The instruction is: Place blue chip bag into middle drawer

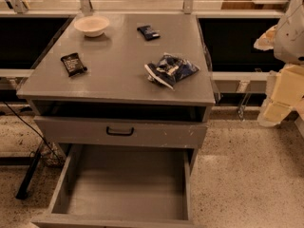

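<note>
The blue chip bag (170,69) lies crumpled on the right part of the gray cabinet top (118,65), near its front edge. The middle drawer (124,186) is pulled out wide below, and its gray floor is bare. My gripper (281,96) hangs at the right edge of the view, off the cabinet's right side, well away from the bag and above the height of the cabinet top. It holds nothing that I can see.
A small flat black packet (73,63) lies at the left of the top. A white bowl (91,25) stands at the back left, and a small dark blue packet (148,32) lies at the back middle. A closed drawer front with a black handle (119,131) sits above the open drawer. Cables run on the floor at the left (28,127).
</note>
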Robot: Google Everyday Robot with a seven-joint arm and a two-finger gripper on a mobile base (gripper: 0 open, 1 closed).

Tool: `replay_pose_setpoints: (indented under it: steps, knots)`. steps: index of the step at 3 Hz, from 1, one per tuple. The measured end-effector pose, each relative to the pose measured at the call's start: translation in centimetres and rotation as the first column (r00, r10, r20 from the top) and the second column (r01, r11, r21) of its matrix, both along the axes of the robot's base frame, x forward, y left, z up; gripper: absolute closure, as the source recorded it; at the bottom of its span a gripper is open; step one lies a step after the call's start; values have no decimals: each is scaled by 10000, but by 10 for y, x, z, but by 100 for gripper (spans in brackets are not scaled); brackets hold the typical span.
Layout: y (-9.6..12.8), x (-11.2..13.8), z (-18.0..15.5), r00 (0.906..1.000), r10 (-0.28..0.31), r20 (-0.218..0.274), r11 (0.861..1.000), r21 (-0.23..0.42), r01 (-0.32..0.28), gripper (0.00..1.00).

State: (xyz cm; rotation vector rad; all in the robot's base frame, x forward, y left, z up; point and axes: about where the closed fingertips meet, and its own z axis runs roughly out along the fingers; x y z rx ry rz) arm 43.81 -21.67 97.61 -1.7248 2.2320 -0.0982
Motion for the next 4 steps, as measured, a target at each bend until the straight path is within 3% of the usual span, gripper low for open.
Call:
replay_pose_setpoints:
  steps: [1, 4]
  knots:
    - [0, 0, 0, 10000, 1, 15, 10000, 2, -1, 0]
    - [35, 51, 2, 9991, 424, 27, 9991, -79, -424, 0]
